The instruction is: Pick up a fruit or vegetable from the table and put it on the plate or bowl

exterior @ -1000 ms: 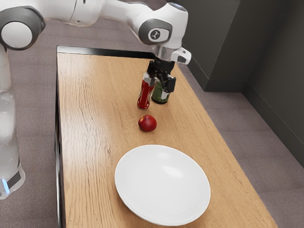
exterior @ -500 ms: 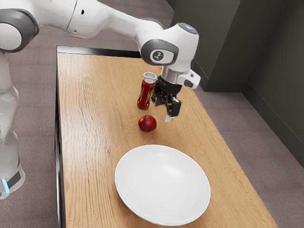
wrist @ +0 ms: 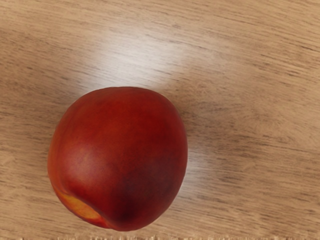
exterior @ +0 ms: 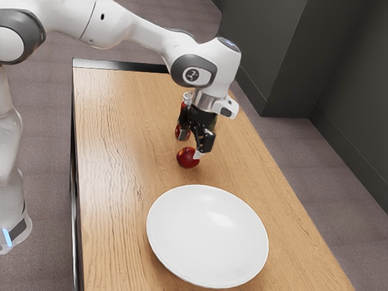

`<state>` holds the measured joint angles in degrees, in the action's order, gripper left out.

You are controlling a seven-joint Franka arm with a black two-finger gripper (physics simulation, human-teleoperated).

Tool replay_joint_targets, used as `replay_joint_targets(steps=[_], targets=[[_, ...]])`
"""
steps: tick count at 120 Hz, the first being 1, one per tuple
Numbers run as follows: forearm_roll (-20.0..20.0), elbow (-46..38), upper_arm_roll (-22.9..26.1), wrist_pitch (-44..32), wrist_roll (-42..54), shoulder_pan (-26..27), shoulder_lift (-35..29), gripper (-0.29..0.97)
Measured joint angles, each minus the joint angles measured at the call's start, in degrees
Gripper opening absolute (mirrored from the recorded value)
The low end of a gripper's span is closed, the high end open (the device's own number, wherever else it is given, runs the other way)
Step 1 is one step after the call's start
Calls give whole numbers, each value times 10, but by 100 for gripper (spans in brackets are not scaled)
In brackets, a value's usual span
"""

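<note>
Exterior view. The arm reaches in from the exterior view's upper left. The gripper points down at the wooden table, directly above the red fruit and very close to it. The jaws stand apart and grasp nothing: the pincer is released. The red fruit rests on the table, clear of the white plate, between the plate and a red bottle. The bottle stands upright just behind the gripper and is partly covered by it. The fruit is small, round and dark red, and the gripper's lower tip overlaps its upper edge. The plate is wide and shallow, nearer the camera than the fruit.

Wrist view. The red fruit lies just under the hand on the bare table. Its skin is smooth and matte, deep red shading to darker crimson on one flank. A small yellow-orange patch sits at its lower edge beside a shallow crease. The wood grain runs across behind it, with a pale sheen next to the fruit.
</note>
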<state>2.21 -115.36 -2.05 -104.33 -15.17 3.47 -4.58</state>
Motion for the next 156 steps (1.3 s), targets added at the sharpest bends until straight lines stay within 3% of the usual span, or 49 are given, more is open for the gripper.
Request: replay_joint_targets(steps=[64, 101, 156], targets=[[10, -47, -10, -12, -5, -18, -29, 68], [-21, -4, -8, -41, 4, -25, -4, 68], [1, -35, -8, -77, 15, -26, 31, 68]])
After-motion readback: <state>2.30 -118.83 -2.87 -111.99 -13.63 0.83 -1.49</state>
